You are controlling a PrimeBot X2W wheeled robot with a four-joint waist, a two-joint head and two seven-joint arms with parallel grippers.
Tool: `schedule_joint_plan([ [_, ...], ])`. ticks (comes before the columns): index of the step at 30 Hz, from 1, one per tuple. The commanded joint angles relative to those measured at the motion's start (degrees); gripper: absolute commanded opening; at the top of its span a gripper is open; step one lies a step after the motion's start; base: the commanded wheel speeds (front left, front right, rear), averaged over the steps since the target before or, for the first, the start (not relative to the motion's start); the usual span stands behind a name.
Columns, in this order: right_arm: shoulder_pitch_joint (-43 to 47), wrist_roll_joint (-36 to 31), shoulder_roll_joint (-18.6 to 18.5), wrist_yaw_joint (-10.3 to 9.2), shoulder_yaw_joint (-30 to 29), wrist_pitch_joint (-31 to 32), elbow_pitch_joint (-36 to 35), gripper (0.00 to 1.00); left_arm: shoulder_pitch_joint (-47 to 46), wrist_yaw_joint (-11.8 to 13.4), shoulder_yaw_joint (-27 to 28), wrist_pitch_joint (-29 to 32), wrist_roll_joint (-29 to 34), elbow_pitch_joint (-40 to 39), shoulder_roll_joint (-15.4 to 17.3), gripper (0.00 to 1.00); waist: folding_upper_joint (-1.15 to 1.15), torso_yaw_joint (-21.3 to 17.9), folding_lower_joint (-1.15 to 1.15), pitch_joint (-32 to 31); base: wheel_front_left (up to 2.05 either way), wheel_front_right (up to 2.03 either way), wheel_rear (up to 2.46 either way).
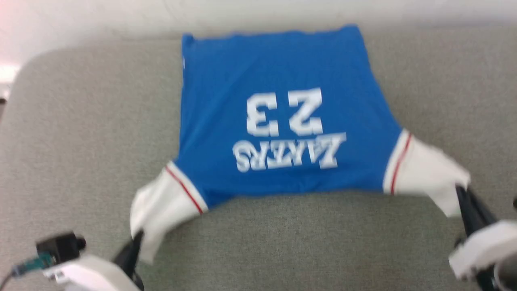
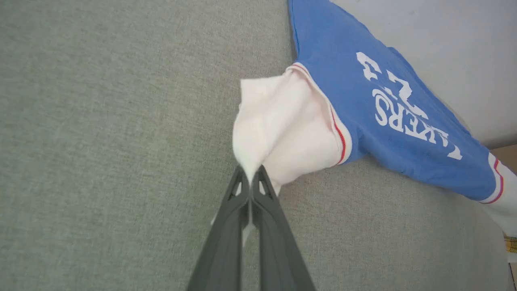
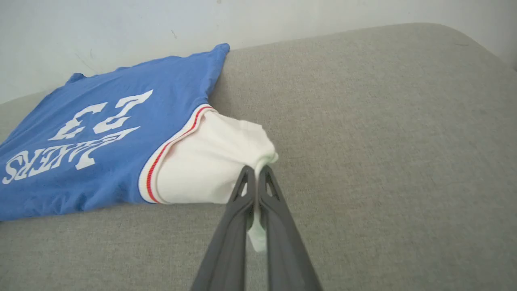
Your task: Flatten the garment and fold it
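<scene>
The bright blue soft T-shirt [image 1: 282,81] with white, red-striped short sleeves lay print-up ("23" and "LAKERS" read upside down in the head view) on the grey fabric-covered tabletop [image 1: 80,141], its hem toward the tabletop's far edge. Over the tabletop's near side, the left claw [image 2: 250,178] pinched one white sleeve and the right claw [image 3: 256,171] pinched the other.

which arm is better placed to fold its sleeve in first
Probably right: the right claw grips a sleeve lying level with the garment print; the left claw holds a bunched, lower one.
</scene>
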Motion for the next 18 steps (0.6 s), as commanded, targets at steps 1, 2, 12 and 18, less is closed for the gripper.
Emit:
schedule_joint_plan([
  [1,3.5,0.6,0.2,-0.05,-1.2,1.9,0.1,0.00,3.1,-0.2,-0.5,1.2,-0.6,-0.6,0.3,0.00,0.00,1.1,0.01,-4.8,0.00,0.00,0.00],
  [2,5.0,1.0,0.2,-0.05,-1.5,3.0,-0.1,0.00,4.5,-0.2,-0.7,1.8,-0.8,-1.1,0.6,0.00,0.00,1.3,0.01,-5.5,0.00,0.00,0.00],
  [12,17.1,7.6,0.6,-0.05,-4.1,18.7,-5.6,0.00,15.8,0.1,-0.3,6.7,-4.3,-6.8,3.1,0.00,0.00,2.1,0.01,-11.1,0.00,0.00,0.00],
  [18,23.9,13.8,-0.8,-0.05,-2.2,29.7,-10.8,0.00,20.4,0.6,-0.4,8.6,-5.8,-9.9,3.6,0.00,0.00,1.7,0.01,-12.5,0.00,0.00,0.00],
])
